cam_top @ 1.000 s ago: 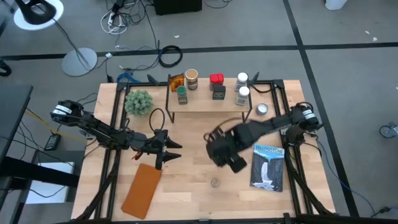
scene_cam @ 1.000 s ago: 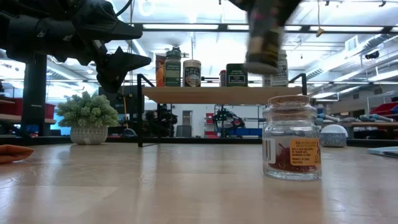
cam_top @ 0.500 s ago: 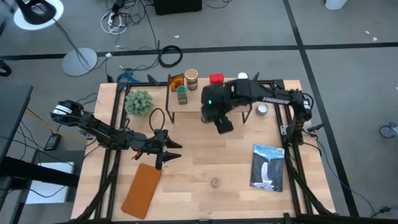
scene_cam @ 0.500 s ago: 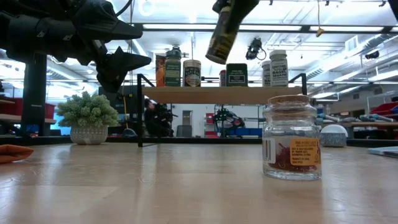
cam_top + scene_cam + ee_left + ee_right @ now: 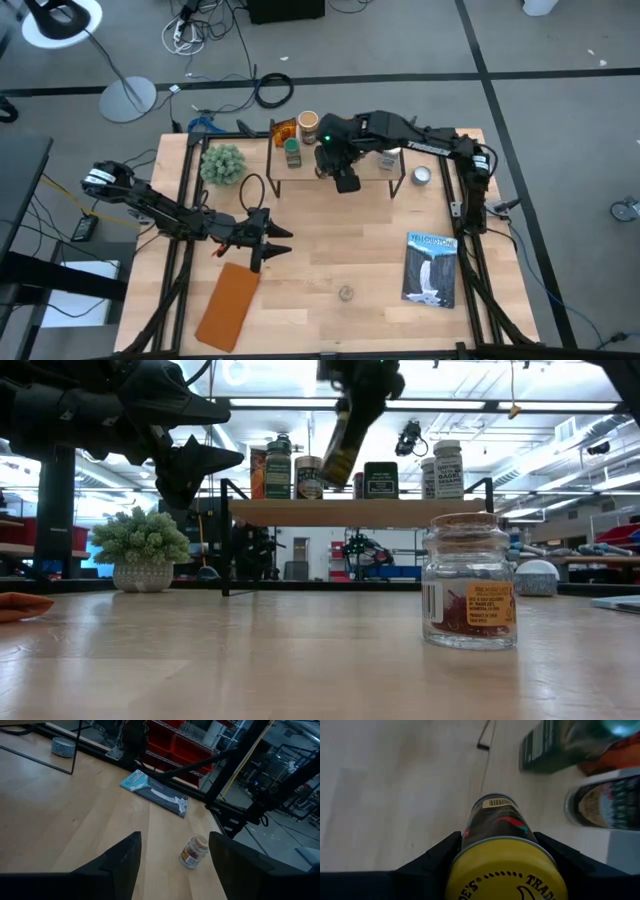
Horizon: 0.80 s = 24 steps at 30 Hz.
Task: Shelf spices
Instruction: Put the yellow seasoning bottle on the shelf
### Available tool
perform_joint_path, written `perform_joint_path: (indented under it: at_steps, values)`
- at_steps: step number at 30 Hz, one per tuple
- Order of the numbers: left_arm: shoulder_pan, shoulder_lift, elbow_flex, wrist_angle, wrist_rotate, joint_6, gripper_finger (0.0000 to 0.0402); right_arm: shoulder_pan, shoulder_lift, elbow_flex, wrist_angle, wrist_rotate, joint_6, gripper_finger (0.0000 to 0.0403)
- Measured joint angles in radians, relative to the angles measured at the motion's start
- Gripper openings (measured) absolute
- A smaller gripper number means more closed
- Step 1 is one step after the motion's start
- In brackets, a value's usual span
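The right gripper [image 5: 343, 172] hung over the front edge of the shelf [image 5: 340, 168], toward the shelf's left half, its jaws closed around a yellow-lidded jar [image 5: 501, 855]. In the low view that jar [image 5: 340, 448] was tilted, its lower end just above the shelf board [image 5: 350, 512] and not touching it. From the right wrist view the yellow lid faced the camera and the dark label with its barcode pointed away toward the shelf.

Already standing on the shelf were an amber packet [image 5: 283, 131], a tan-lidded jar [image 5: 308, 124] beside it, and a green-lidded jar [image 5: 292, 150] just in front of those two, all at the shelf's left end. In the low view a black box [image 5: 380, 480] stood near the shelf's middle, with a white-lidded jar [image 5: 448, 468] toward its right end; the right arm covered that part of the shelf from above.

One more spice jar [image 5: 469, 581], clear glass with a cork-coloured top and red contents, stood on the counter [image 5: 320, 260] well in front of the shelf; from above it [image 5: 345, 293] sat near the counter's front edge.

The left gripper [image 5: 268, 243] waited above the counter, well in front of the shelf's left end, its jaws spread apart and holding nothing; its fingers [image 5: 117, 860] framed the cork-topped jar [image 5: 193, 852] in the left wrist view.

A small potted plant [image 5: 222, 163] stood just left of the shelf, a shallow silver tin [image 5: 422, 176] just right of it, a blue-and-white packet [image 5: 431, 267] lay in front of the shelf's right end, and a brown flat case [image 5: 229, 306] lay at the counter's front left.
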Motion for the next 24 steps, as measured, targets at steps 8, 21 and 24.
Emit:
perform_joint_path:
  at_steps: [8,21,24]
  values:
    - [0.0,0.0,0.0,-0.002,-0.003,0.0,0.0236,-0.01,0.053,0.006,0.009,0.033,-0.006,0.0227]
    - [0.0,0.0,0.0,-0.003,-0.004,0.0,0.0236,-0.051,0.049,0.006,0.048,0.034,0.0,0.0238]
    - [0.0,0.0,0.0,-0.003,-0.004,0.0,0.0236,-0.051,0.049,0.006,0.062,0.034,0.001,0.0246]
